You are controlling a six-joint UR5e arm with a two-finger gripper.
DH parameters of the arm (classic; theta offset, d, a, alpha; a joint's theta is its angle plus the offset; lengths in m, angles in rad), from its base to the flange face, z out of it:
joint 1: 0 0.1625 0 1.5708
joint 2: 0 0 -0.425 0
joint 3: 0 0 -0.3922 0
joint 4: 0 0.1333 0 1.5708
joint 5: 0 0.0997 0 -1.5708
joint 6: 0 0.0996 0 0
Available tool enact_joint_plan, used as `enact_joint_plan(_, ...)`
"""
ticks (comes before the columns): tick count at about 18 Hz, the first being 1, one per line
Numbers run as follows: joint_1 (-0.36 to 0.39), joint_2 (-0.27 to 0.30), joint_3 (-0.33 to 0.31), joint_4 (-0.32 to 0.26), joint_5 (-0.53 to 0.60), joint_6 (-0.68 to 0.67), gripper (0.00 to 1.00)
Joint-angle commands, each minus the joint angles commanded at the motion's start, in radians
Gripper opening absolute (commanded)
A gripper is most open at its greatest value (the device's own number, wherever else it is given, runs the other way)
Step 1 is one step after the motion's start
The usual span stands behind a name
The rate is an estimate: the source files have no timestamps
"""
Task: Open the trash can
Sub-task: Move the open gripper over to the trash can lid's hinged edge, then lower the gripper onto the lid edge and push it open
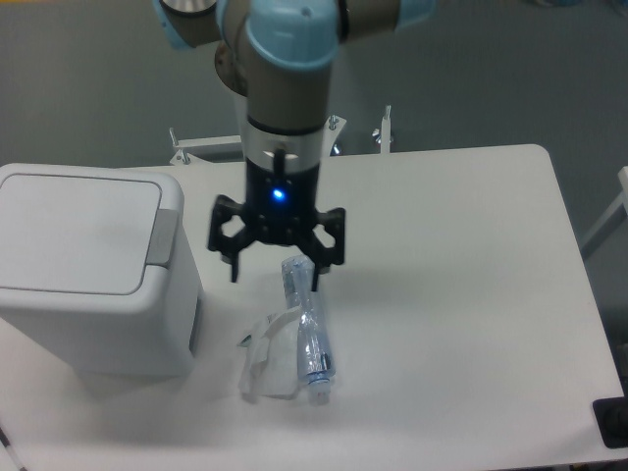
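The trash can [88,265] is a large boxy white bin at the left of the table, with its flat lid down and a grey push tab [162,238] on the lid's right edge. My gripper [275,273] hangs open and empty over the table, to the right of the trash can and apart from it. Its fingertips stand just above the far end of a clear plastic bottle [309,329], which lies on the table.
Crumpled white paper [270,358] lies beside the bottle. The white table [461,294] has its right edge near a dark object [613,422] at the lower right corner. Metal brackets [383,132] stand at the table's back edge.
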Motion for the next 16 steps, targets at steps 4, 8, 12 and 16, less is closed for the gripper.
enact_joint_plan(4,-0.011,0.042,-0.046,0.000,0.000,-0.011,1.00)
enact_joint_plan(8,-0.025,0.043,-0.061,0.002,0.000,-0.043,1.00)
enact_joint_plan(12,-0.044,0.036,-0.071,0.002,0.002,-0.048,1.00)
enact_joint_plan(16,-0.051,0.034,-0.074,0.002,0.000,-0.048,1.00)
